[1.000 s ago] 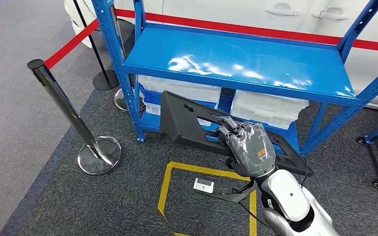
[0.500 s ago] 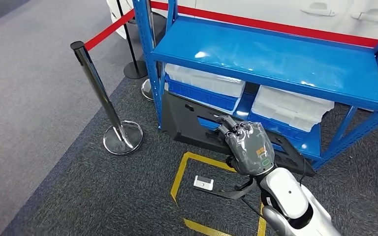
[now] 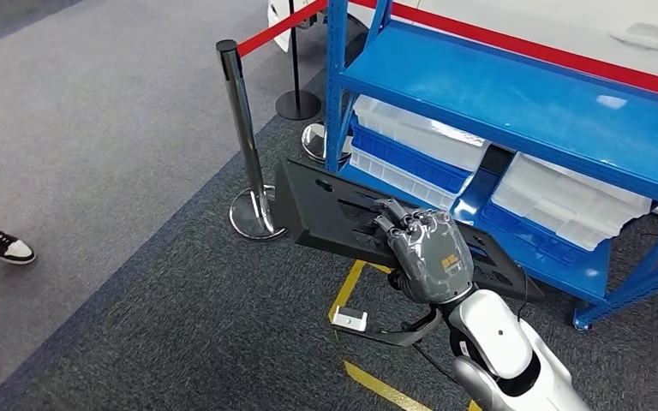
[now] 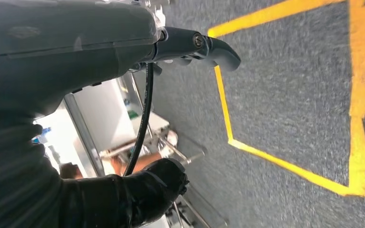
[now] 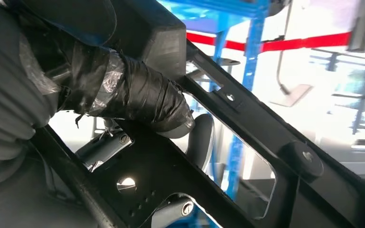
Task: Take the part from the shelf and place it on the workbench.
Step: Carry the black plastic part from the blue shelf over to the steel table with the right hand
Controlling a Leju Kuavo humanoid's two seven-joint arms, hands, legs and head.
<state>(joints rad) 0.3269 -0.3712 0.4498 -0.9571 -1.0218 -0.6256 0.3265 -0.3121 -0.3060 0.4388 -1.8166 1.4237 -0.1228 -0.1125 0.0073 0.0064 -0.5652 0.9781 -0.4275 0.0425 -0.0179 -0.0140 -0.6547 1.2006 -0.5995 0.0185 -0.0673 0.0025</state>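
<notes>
Gripping with my right hand [image 3: 428, 261], I have the fingers curled over the near long edge of the flat black plastic panel with cut-outs [image 3: 334, 210]. Its long axis runs crosswise, extending mostly to the hand's left, clear of the blue steel shelf [image 3: 514, 94] behind. My left hand [image 4: 152, 190] hangs curled over the carpet, holding nothing. I judge the overhanging left end needs watching when turning toward the workbench.

- The right arm [image 3: 501, 347], silver, enters from the lower right of the head view and reaches toward the centre of the frame.
- The right hand [image 3: 424, 257] sits just right of centre, back of the hand up, fingers [image 3: 391, 216] curled over the part [image 3: 330, 210], gripping it.
- In the left wrist view, the left hand [image 4: 76, 42] fills the upper left, its fingers curled in with nothing between them.
</notes>
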